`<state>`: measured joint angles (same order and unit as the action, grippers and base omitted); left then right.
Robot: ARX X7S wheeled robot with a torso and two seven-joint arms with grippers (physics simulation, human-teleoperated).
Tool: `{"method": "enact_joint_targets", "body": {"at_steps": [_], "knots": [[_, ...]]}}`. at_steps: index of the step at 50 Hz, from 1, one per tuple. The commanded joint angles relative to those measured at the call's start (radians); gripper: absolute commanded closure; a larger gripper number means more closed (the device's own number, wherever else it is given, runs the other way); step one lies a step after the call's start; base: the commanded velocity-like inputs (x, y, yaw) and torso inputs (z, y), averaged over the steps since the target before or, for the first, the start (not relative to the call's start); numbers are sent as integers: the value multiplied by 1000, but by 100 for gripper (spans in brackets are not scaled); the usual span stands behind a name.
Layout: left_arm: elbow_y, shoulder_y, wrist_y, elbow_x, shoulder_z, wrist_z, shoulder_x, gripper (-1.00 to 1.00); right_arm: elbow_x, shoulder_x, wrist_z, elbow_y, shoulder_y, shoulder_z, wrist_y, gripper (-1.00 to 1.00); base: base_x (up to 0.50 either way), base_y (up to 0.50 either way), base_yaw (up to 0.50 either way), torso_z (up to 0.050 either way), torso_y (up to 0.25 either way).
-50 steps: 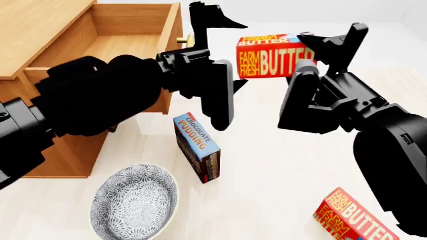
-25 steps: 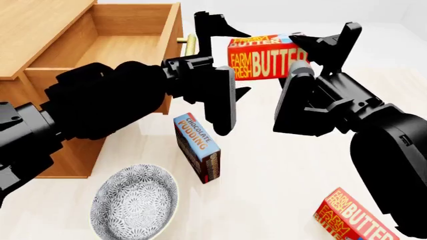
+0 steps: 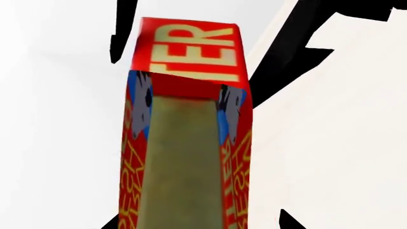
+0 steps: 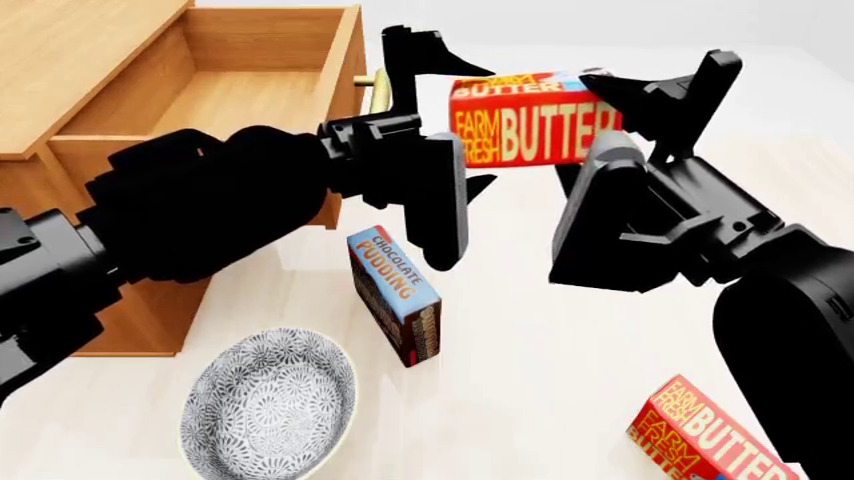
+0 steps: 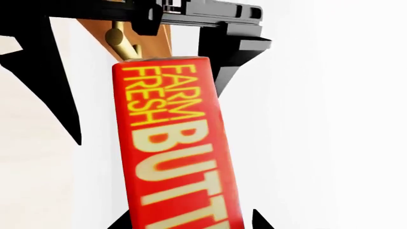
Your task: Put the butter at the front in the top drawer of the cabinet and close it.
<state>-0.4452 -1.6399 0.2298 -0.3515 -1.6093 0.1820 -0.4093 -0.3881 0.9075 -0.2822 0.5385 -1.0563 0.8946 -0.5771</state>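
Observation:
The butter [image 4: 534, 125], a red-orange box with yellow lettering, hangs level in the air just right of the open top drawer [image 4: 254, 85] of the cabinet [image 4: 80, 45]. My right gripper [image 4: 601, 115] is shut on its right end; the box [image 5: 171, 157] fills that wrist view between the jaws [image 5: 190, 222]. My left gripper [image 4: 478, 125] stands open, its fingers straddling the box's left end with gaps showing. In the left wrist view the box [image 3: 184, 52] runs lengthwise from between that gripper's [image 3: 198, 224] own jaws. The drawer's brass handle [image 4: 380, 88] sits behind the left fingers.
A second identical butter box [image 4: 707, 440] lies on the table near my right arm. A chocolate pudding box [image 4: 394, 295] stands on edge below the grippers, and a patterned bowl [image 4: 267, 405] sits beside the cabinet's near corner. The drawer's inside holds nothing that shows.
The right gripper has carried the butter a little to the left, so its left end now sits between the left gripper's open fingers. The left arm shifted slightly.

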Motion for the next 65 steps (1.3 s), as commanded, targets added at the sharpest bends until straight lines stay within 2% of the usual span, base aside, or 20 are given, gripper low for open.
{"method": "enact_joint_targets", "body": {"at_steps": [1, 18, 19, 40, 41, 55, 65], "knots": [[-8, 7, 11, 2, 5, 0, 5, -100, -69, 2, -1, 47, -10, -30, -3, 100, 0, 0, 0, 0, 10], [7, 7, 18, 2, 13, 3, 1, -100, -59, -8, -24, 83, -2, -22, -3, 100, 0, 0, 0, 1, 1], [10, 8, 20, -1, 16, 2, -2, 100, -58, -8, -25, 84, -2, -22, -4, 100, 0, 0, 0, 0, 0], [88, 0, 13, -35, 36, 11, -46, 100, -61, -23, -39, 59, -18, -22, -11, 100, 0, 0, 0, 0, 1], [91, -2, 11, -35, 36, 11, -48, 100, -67, -22, -44, 55, -20, -20, -18, -100, 0, 0, 0, 0, 10], [213, -54, -101, -10, 25, -14, -117, 100, -120, 29, -86, -12, -55, -46, -137, -100, 0, 0, 0, 0, 1], [442, -125, -351, -86, 27, -47, -210, 100, -134, 60, -118, 4, -48, -60, -209, -100, 0, 0, 0, 1, 1]]}}
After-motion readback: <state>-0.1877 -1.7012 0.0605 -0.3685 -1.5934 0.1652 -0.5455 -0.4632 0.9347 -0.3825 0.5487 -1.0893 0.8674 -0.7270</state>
